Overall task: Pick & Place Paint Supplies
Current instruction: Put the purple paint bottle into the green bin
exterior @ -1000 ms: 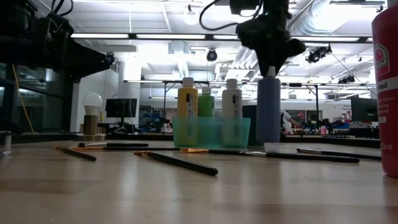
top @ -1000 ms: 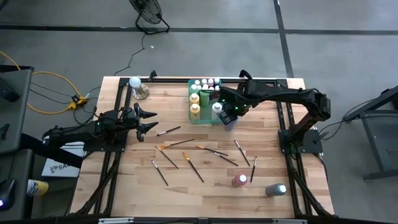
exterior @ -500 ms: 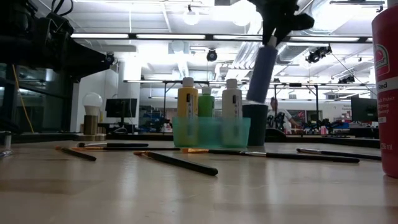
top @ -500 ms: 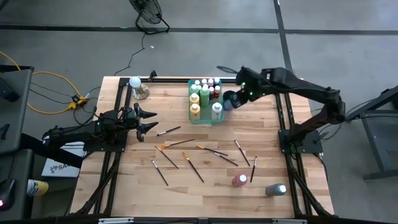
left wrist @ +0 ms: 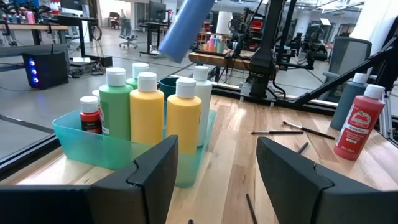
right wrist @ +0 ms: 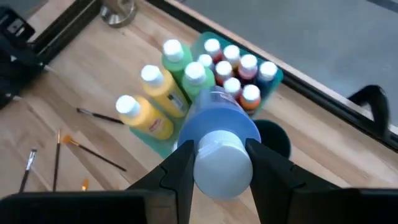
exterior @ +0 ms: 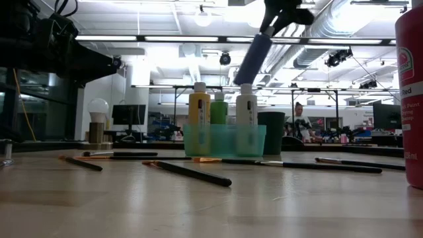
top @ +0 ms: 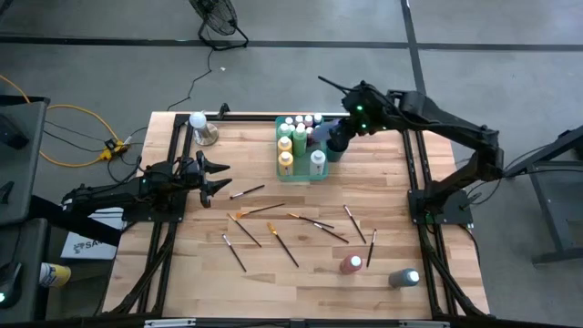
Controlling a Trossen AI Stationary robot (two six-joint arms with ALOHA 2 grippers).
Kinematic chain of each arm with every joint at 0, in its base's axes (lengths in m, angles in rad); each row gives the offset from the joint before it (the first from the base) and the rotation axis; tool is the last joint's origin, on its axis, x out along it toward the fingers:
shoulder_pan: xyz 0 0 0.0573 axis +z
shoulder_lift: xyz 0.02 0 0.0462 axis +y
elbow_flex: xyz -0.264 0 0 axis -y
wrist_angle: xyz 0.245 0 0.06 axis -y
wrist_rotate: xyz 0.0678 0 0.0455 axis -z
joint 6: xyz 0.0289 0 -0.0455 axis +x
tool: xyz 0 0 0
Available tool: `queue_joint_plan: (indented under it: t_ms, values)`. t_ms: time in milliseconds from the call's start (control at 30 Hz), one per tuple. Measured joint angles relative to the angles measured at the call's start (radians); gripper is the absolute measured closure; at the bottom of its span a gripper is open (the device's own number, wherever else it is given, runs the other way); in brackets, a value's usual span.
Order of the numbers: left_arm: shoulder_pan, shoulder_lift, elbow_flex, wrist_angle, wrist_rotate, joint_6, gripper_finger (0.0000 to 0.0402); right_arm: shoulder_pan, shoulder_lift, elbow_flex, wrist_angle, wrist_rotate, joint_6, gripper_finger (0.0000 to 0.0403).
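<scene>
Blue bottle (right wrist: 214, 134) now clear of the worktop (top: 392, 196), lifted from its earlier upright stand beside the green bin (top: 284, 169) and carried, tilted, to a spot above the bin's right side. Right gripper (right wrist: 217, 158) fingers part-closed, clamped on the bottle's white-capped end; bottle body slanting down toward the bin in the low view (exterior: 252, 58). Bin already loaded with yellow, green and white bottles plus a cluster of small red ones (right wrist: 239, 74). Dark cup (right wrist: 273, 140) just beside the bin, under the carried bottle. Left gripper (left wrist: 214, 171) waiting near the worktop's left edge, fingers part-open, holding nothing. Brushes (top: 282, 244), red bottle (top: 351, 264) and grey bottle (top: 404, 277) unsorted on the worktop. Judgement: transport nearly done, release into bin next; free slot narrow, risk of toppling neighbours.
</scene>
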Motion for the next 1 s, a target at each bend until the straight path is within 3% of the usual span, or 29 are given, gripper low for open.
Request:
queue_joint_plan:
  t_ms: [500,1000]
  values:
    - [0.0,0.0,0.0,0.0,0.0,0.0,0.019,-0.069,0.187,-0.001,0.069,-0.094,-0.149,0.0287]
    - [0.0,0.0,0.0,0.0,0.0,0.0,0.019,-0.09,0.324,-0.002,0.086,-0.086,-0.205,0.0287]
